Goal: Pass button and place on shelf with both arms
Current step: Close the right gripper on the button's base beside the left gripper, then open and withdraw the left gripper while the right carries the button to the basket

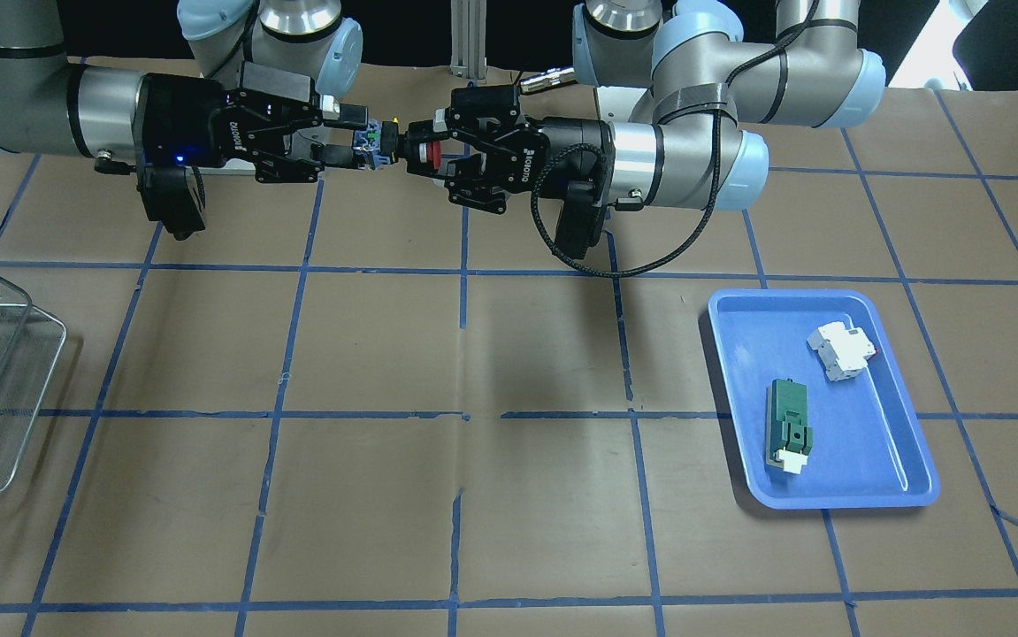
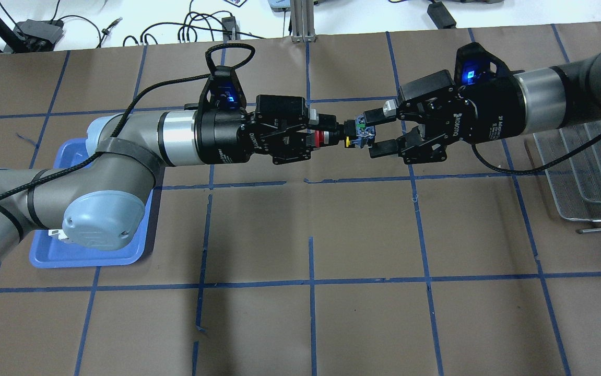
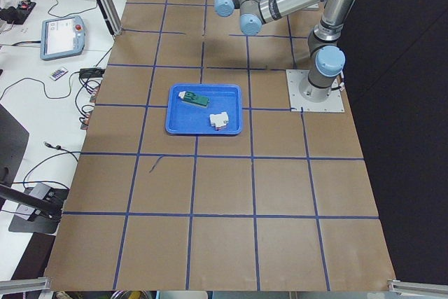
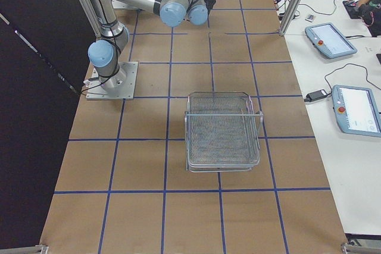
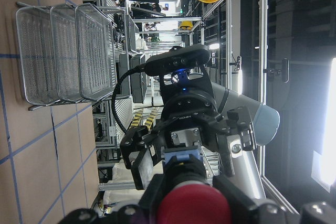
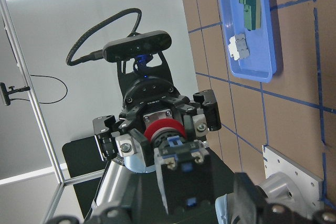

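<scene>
The button [image 2: 344, 139] hangs in mid-air between the two grippers, above the table's far middle. My left gripper [image 2: 317, 138] is shut on its red cap [image 1: 424, 153]. My right gripper [image 2: 374, 131] is open, and its fingers straddle the blue-grey contact block [image 1: 373, 146] at the button's rear with gaps on both sides. In the right wrist view the block [image 6: 181, 167] faces the camera with the red cap behind it. In the left wrist view the red cap [image 5: 194, 204] fills the bottom. The wire shelf [image 2: 587, 167] stands on the table on my right side, also in the exterior right view [image 4: 223, 129].
A blue tray [image 1: 880, 433] lies on my left side. It holds a green rectangular component [image 1: 790, 423] and a white breaker-like block [image 1: 843, 350]. The brown table has a blue tape grid. An aluminium post [image 2: 300, 21] stands at the far edge.
</scene>
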You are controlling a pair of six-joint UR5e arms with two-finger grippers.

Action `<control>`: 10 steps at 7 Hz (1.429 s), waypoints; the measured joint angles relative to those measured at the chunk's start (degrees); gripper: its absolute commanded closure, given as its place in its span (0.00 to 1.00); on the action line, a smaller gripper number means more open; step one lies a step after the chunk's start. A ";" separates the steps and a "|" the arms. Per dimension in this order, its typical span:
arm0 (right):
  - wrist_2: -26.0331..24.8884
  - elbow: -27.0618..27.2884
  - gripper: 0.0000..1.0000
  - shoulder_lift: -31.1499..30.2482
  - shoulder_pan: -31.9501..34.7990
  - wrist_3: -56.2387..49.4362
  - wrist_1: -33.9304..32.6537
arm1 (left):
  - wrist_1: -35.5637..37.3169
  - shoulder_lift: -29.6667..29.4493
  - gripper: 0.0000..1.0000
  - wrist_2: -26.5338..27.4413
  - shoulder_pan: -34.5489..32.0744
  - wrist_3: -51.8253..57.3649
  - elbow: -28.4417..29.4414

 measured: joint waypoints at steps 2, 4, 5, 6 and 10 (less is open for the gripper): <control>-0.30 0.01 0.71 -1.10 -0.01 0.15 0.34 | 0.00 -0.03 1.00 -0.02 0.01 0.03 -0.05; -0.43 0.00 0.71 -1.28 0.00 0.44 0.38 | 0.06 -0.15 0.85 0.11 0.01 0.04 -0.05; -0.46 -0.05 0.71 -1.25 0.00 0.56 0.39 | 0.08 -0.24 0.06 0.11 0.03 0.04 -0.02; -0.50 -0.20 0.71 -1.18 0.00 0.65 0.37 | 0.08 -0.29 0.02 0.12 0.07 0.02 0.08; -1.03 -3.48 0.71 -0.86 -3.14 2.57 -2.26 | 2.03 -0.12 0.00 0.35 0.54 -9.05 3.04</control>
